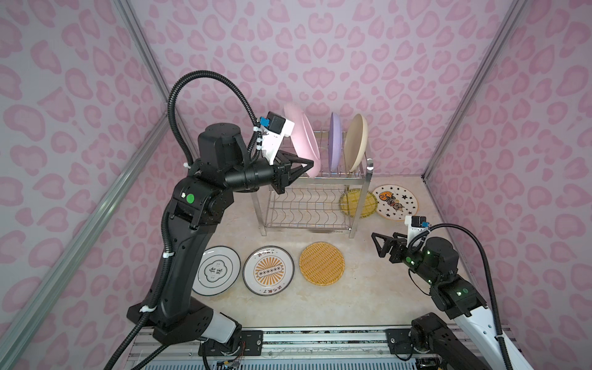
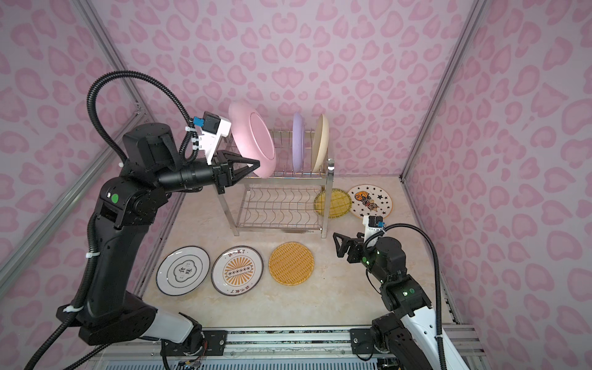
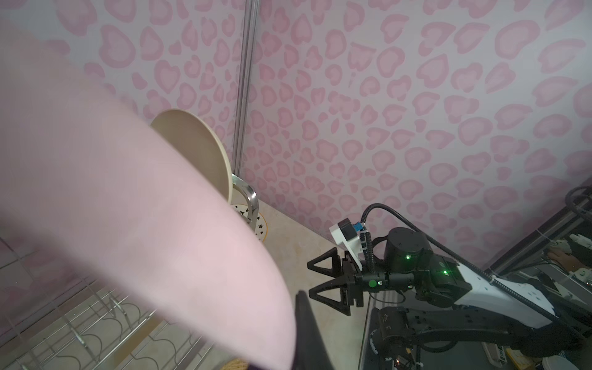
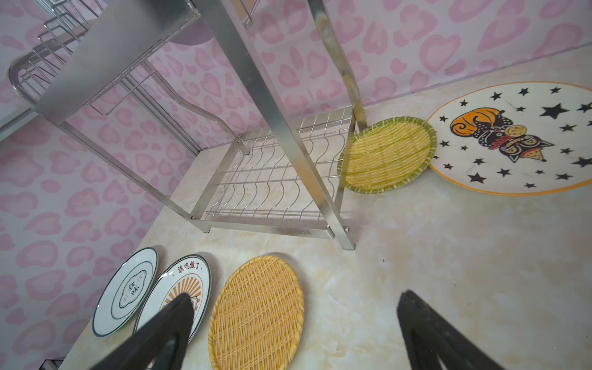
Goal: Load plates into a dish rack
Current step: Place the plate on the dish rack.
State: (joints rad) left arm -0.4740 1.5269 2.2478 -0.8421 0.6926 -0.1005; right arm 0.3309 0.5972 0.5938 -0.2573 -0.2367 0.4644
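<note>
Soft, even light; both top views darken at the corners. In the left wrist view the plain pink round plate [image 3: 128, 208] is blurred.

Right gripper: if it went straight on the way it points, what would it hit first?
Probably the front leg of the dish rack, just ahead of the right gripper; depth is unclear, so it may slip past.

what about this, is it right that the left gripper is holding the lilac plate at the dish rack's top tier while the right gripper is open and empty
Wrong colour: the left gripper is shut on the pink plate. Both top views show the lilac plate standing in the dish rack beside the cream plate. The right gripper is indeed open and empty.
</note>
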